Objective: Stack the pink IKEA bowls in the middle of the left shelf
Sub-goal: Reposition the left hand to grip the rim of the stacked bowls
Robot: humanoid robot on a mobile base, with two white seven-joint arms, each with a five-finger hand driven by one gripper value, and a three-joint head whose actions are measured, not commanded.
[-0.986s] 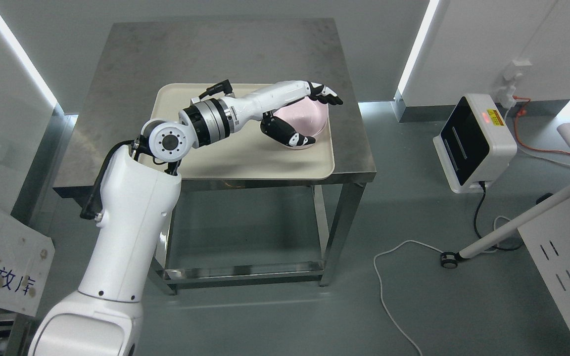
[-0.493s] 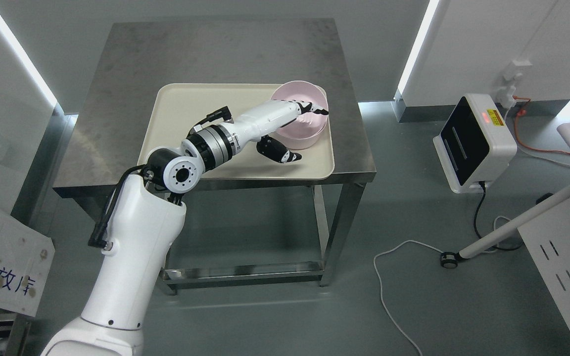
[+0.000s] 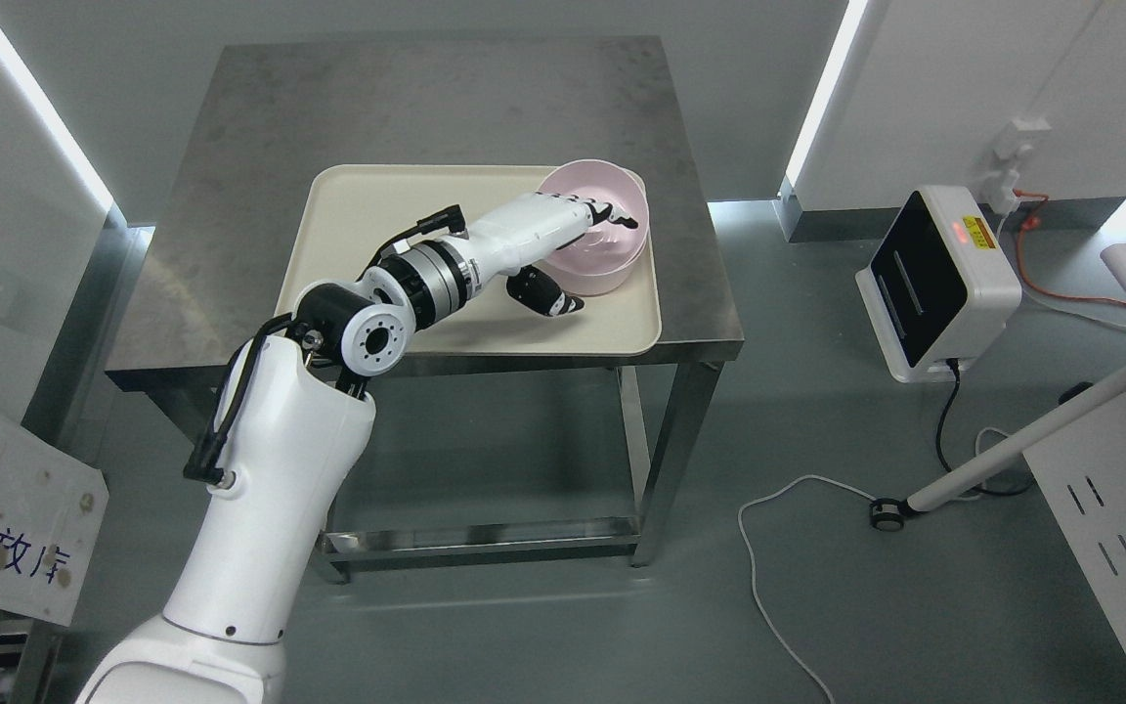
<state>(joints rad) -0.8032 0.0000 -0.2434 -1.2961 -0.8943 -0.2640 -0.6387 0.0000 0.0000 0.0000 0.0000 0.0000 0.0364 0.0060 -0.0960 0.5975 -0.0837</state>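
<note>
A pink bowl stands upright at the far right corner of a cream tray on a steel table. My left hand reaches across the tray to it. The black-tipped fingers hang over the near-left rim into the bowl, and the thumb is near the outer wall below, but the hand is not shut on the bowl's wall. The bowl still rests on the tray. No shelf shows, and my right arm is out of view.
A white device with a black face stands on the floor at the right, with cables trailing over the floor. A white stand on castors and a perforated white panel fill the lower right. A labelled sign leans at the lower left.
The left hand came down from above the bowl, and its fingers dropped inside the rim. Since half a second ago the thumb has stayed open outside the bowl's wall.
</note>
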